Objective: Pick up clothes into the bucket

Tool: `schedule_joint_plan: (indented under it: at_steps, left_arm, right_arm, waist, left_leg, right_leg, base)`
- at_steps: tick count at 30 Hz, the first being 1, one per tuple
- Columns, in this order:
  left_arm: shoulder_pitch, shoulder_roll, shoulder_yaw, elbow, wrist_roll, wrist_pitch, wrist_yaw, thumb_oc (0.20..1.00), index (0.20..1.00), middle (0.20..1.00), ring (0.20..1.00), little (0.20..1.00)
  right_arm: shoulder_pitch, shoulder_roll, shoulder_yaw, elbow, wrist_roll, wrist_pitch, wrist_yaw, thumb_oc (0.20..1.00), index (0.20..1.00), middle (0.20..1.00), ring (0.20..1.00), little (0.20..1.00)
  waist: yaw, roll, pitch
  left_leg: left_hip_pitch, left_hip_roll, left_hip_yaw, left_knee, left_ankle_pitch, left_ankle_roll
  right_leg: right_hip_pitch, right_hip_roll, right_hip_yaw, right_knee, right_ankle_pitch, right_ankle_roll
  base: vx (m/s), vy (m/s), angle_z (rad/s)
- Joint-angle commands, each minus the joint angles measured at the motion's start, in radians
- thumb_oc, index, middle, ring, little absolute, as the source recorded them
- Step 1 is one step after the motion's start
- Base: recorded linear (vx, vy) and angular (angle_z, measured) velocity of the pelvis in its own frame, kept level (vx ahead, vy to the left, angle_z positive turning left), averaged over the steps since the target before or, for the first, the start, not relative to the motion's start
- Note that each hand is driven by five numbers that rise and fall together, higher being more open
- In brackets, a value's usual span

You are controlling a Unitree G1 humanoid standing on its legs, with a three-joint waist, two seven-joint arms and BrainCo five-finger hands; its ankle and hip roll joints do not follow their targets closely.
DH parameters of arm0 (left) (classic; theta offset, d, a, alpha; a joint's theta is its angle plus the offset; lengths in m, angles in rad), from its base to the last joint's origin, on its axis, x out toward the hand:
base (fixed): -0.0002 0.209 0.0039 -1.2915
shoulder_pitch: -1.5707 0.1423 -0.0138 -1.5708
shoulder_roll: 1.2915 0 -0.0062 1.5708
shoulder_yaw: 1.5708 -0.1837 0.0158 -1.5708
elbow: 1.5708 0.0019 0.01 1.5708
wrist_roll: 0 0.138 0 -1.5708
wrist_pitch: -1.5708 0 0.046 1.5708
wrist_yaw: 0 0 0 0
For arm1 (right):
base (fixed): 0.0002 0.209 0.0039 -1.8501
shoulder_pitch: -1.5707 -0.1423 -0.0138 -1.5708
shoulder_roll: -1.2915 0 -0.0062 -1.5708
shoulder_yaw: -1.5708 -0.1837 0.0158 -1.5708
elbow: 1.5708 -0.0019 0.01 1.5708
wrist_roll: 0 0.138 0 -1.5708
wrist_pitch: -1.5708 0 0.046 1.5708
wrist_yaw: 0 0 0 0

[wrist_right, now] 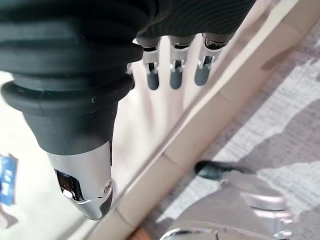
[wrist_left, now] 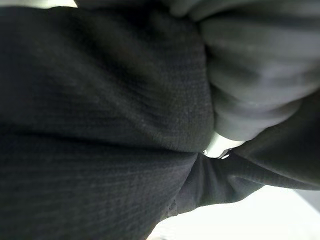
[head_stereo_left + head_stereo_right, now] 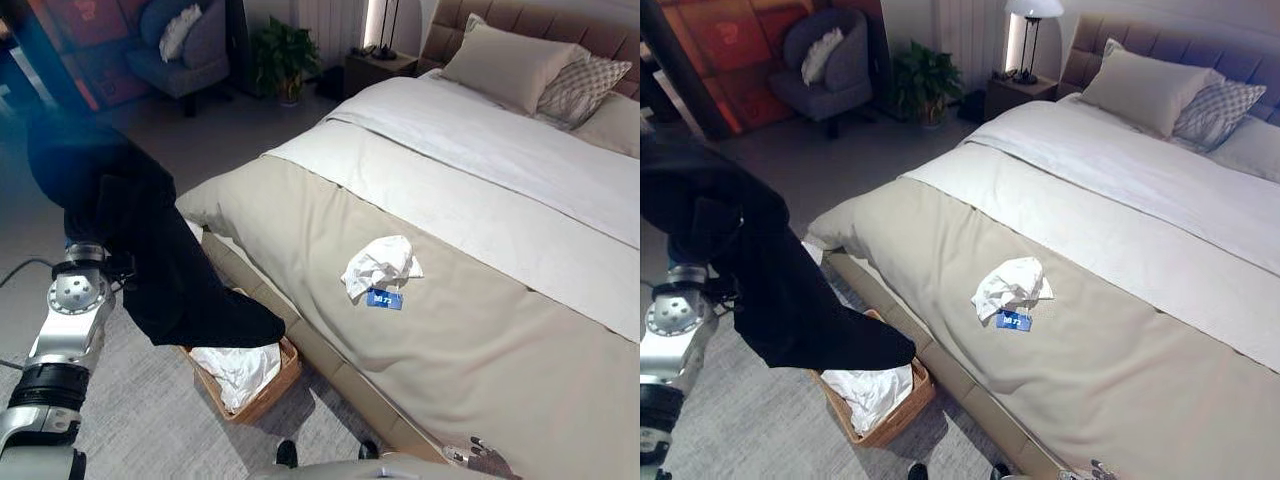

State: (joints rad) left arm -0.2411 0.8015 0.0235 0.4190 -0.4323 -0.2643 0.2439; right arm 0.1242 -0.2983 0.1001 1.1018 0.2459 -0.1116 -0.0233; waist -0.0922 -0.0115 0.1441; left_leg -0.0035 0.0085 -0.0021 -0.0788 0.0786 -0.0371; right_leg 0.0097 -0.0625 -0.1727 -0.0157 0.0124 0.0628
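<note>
Black garment (image 3: 150, 250) drapes from the raised left arm, its lower end over the wicker basket (image 3: 270, 392) on the rug beside the bed (image 3: 450, 330); left hand grips the garment. White clothes (image 3: 238, 368) lie in the basket. Right hand (image 1: 172, 70) hangs empty, fingers relaxed. White cloth (image 3: 380, 265) lies on the bed.

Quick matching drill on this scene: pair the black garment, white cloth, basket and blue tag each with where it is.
Things:
1. black garment
2. white cloth
3. basket
4. blue tag

Places:
A. on the floor beside the bed
B. crumpled on the bed cover
C. hanging from the left arm, lower end over the basket
D. flat on the bed, against the white cloth

Pairs: 1-C, 2-B, 3-A, 4-D
</note>
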Motion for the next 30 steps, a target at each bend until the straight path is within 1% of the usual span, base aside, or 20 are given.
schedule_joint_plan:
  at_steps: [1,2,3,4,5,7,8,10,11,13,14,15,16,17,19,20,23,24,30]
  left_arm:
    - [-0.111,-0.009,0.102,-0.018,0.012,-0.081,0.063,0.2,0.2,0.2,0.2,0.2]
    - [-0.121,-0.026,0.096,0.006,0.016,-0.084,0.076,0.2,0.2,0.2,0.2,0.2]
    - [-0.122,-0.026,0.095,0.006,0.017,-0.084,0.076,0.2,0.2,0.2,0.2,0.2]
    - [-0.121,-0.038,0.094,0.007,0.018,-0.087,0.082,0.2,0.2,0.2,0.2,0.2]
    - [-0.137,-0.038,0.083,0.036,0.022,-0.089,0.094,0.2,0.2,0.2,0.2,0.2]
    - [-0.155,-0.035,0.071,0.05,0.038,-0.089,0.118,0.2,0.2,0.2,0.2,0.2]
    - [-0.157,-0.035,0.07,0.051,0.038,-0.089,0.119,0.2,0.2,0.2,0.2,0.2]
    - [-0.191,-0.031,0.051,0.088,0.049,-0.09,0.146,0.2,0.2,0.2,0.2,0.2]
    - [-0.225,-0.022,0.034,0.111,0.042,-0.091,0.158,0.2,0.2,0.2,0.2,0.2]
    - [-0.267,0.002,0.013,0.138,0.047,-0.089,0.177,0.2,0.2,0.2,0.2,0.2]
    - [-0.268,0.002,0.012,0.139,0.047,-0.089,0.177,0.2,0.2,0.2,0.2,0.2]
    - [-0.315,0.015,-0.016,0.168,0.042,-0.087,0.19,0.2,0.2,0.2,0.2,0.2]
    - [-0.316,0.016,-0.017,0.169,0.041,-0.087,0.19,0.2,0.2,0.2,0.2,0.2]
    - [-0.361,0.035,-0.04,0.193,0.039,-0.088,0.205,0.2,0.2,0.2,0.2,0.2]
    - [-0.385,0.045,-0.054,0.203,0.033,-0.09,0.208,0.2,0.2,0.2,0.2,0.2]
    - [-0.416,0.073,-0.068,0.219,0.032,-0.09,0.218,0.2,0.2,0.2,0.2,0.2]
    - [-0.439,0.082,-0.083,0.226,0.026,-0.091,0.22,0.2,0.2,0.2,0.2,0.2]
    - [-0.477,0.1,-0.102,0.257,0.018,-0.091,0.24,0.2,0.2,0.2,0.2,0.2]
    - [-0.512,0.112,-0.112,0.322,-0.008,-0.085,0.253,0.2,0.2,0.2,0.2,0.2]
  right_arm:
    - [-0.061,-0.045,0.052,-0.065,0.004,-0.051,-0.022,1.0,1.0,1.0,1.0,1.0]
    - [-0.076,-0.056,0.059,-0.07,0.005,-0.059,-0.029,1.0,1.0,1.0,1.0,1.0]
    - [-0.076,-0.056,0.058,-0.07,0.005,-0.059,-0.029,1.0,1.0,1.0,1.0,1.0]
    - [-0.082,-0.06,0.064,-0.074,0.003,-0.063,-0.034,1.0,1.0,1.0,1.0,1.0]
    - [-0.1,-0.076,0.074,-0.081,0.002,-0.069,-0.042,1.0,1.0,1.0,1.0,1.0]
    - [-0.112,-0.084,0.077,-0.094,0.009,-0.078,-0.052,1.0,1.0,1.0,1.0,1.0]
    - [-0.113,-0.084,0.077,-0.094,0.009,-0.078,-0.052,1.0,1.0,1.0,1.0,1.0]
    - [-0.132,-0.095,0.078,-0.119,0.025,-0.092,-0.065,1.0,1.0,1.0,1.0,1.0]
    - [-0.147,-0.097,0.081,-0.131,0.044,-0.101,-0.075,1.0,1.0,1.0,1.0,1.0]
    - [-0.156,-0.097,0.092,-0.153,0.056,-0.113,-0.084,1.0,1.0,1.0,1.0,1.0]
    - [-0.156,-0.096,0.091,-0.153,0.056,-0.113,-0.084,1.0,1.0,1.0,1.0,1.0]
    - [-0.163,-0.099,0.099,-0.184,0.069,-0.123,-0.094,1.0,1.0,1.0,1.0,1.0]
    - [-0.163,-0.099,0.099,-0.184,0.069,-0.123,-0.094,1.0,1.0,1.0,1.0,1.0]
    - [-0.172,-0.097,0.104,-0.193,0.088,-0.134,-0.105,1.0,1.0,1.0,1.0,1.0]
    - [-0.179,-0.097,0.106,-0.201,0.093,-0.138,-0.11,1.0,1.0,1.0,1.0,1.0]
    - [-0.184,-0.095,0.114,-0.214,0.097,-0.147,-0.116,1.0,1.0,1.0,1.0,1.0]
    - [-0.187,-0.097,0.117,-0.222,0.103,-0.151,-0.121,1.0,1.0,1.0,1.0,1.0]
    - [-0.196,-0.093,0.122,-0.224,0.116,-0.161,-0.14,1.0,1.0,1.0,1.0,1.0]
    - [-0.213,-0.09,0.134,-0.243,0.134,-0.175,-0.158,1.0,1.0,1.0,1.0,1.0]
  waist:
    - [-0.003,-0.023,0.104]
    - [-0.001,-0.028,0.137]
    - [-0.001,-0.028,0.135]
    - [0.0,-0.031,0.151]
    - [-0.001,-0.043,0.187]
    - [0.001,-0.052,0.211]
    - [0.001,-0.051,0.208]
    - [0.001,-0.062,0.242]
    - [-0.001,-0.072,0.258]
    - [-0.005,-0.082,0.275]
    - [-0.004,-0.082,0.273]
    - [-0.011,-0.094,0.292]
    - [-0.01,-0.094,0.291]
    - [-0.017,-0.103,0.311]
    - [-0.018,-0.107,0.315]
    - [-0.024,-0.118,0.328]
    - [-0.026,-0.123,0.332]
    - [-0.029,-0.13,0.347]
    - [-0.031,-0.147,0.369]
  left_leg:
    - [-0.079,-0.031,-0.005,0.184,-0.125,0.014]
    - [-0.128,-0.039,-0.006,0.23,-0.131,0.017]
    - [-0.134,-0.039,-0.006,0.235,-0.133,0.017]
    - [-0.161,-0.042,-0.006,0.264,-0.139,0.018]
    - [-0.223,-0.035,-0.002,0.326,-0.153,0.018]
    - [-0.271,-0.03,-0.004,0.364,-0.159,0.019]
    - [-0.279,-0.03,-0.004,0.368,-0.161,0.019]
    - [-0.342,-0.024,-0.007,0.417,-0.172,0.019]
    - [-0.399,-0.022,-0.012,0.448,-0.173,0.019]
    - [-0.454,-0.016,-0.016,0.477,-0.177,0.019]
    - [-0.457,-0.016,-0.016,0.479,-0.178,0.019]
    - [-0.512,-0.012,-0.02,0.51,-0.18,0.02]
    - [-0.515,-0.012,-0.02,0.511,-0.181,0.02]
    - [-0.563,-0.009,-0.023,0.535,-0.184,0.022]
    - [-0.59,-0.007,-0.024,0.547,-0.186,0.022]
    - [-0.63,-0.005,-0.026,0.569,-0.19,0.024]
    - [-0.65,-0.004,-0.026,0.576,-0.192,0.024]
    - [-0.688,0.005,-0.035,0.608,-0.235,0.023]
    - [-0.756,0.004,-0.037,0.66,-0.259,0.028]
  right_leg:
    - [-0.143,-0.082,0.035,0.18,-0.009,0.064]
    - [-0.178,-0.088,0.042,0.196,-0.005,0.06]
    - [-0.182,-0.088,0.042,0.198,-0.005,0.06]
    - [-0.205,-0.091,0.046,0.21,-0.003,0.059]
    - [-0.255,-0.098,0.055,0.233,0.002,0.055]
    - [-0.299,-0.1,0.062,0.254,0.004,0.052]
    - [-0.305,-0.1,0.063,0.257,0.003,0.052]
    - [-0.362,-0.1,0.066,0.295,-0.005,0.049]
    - [-0.413,-0.099,0.066,0.313,-0.006,0.046]
    - [-0.464,-0.097,0.067,0.326,-0.002,0.047]
    - [-0.466,-0.097,0.067,0.327,-0.003,0.047]
    - [-0.511,-0.096,0.067,0.34,0.001,0.047]
    - [-0.513,-0.096,0.067,0.341,0.0,0.047]
    - [-0.555,-0.095,0.067,0.349,0.005,0.05]
    - [-0.576,-0.094,0.065,0.351,0.007,0.051]
    - [-0.608,-0.09,0.068,0.352,0.015,0.056]
    - [-0.626,-0.091,0.066,0.351,0.02,0.059]
    - [-0.658,-0.081,0.067,0.365,0.0,0.073]
    - [-0.714,-0.079,0.067,0.383,-0.001,0.078]
  base:
    - [-0.23,0.061,0.03]
    - [-0.16,0.046,0.03]
    - [-0.11,0.032,0.01]
    - [-0.13,0.02,-0.01]
    - [-0.15,0.023,-0.02]
    - [-0.1,0.022,-0.05]
    - [-0.08,0.023,-0.02]
    - [-0.14,0.017,0.03]
    - [-0.15,0.011,0.01]
    - [-0.1,0.0,0.02]
    - [-0.1,-0.003,0.0]
    - [-0.06,0.002,0.01]
    - [-0.11,0.017,-0.01]
    - [-0.08,0.016,0.01]
    - [-0.07,0.017,0.0]
    - [0.0,0.0,0.0]
    - [0.01,0.015,0.0]
    - [0.07,0.03,-0.01]
    - [0.01,0.036,-0.04]
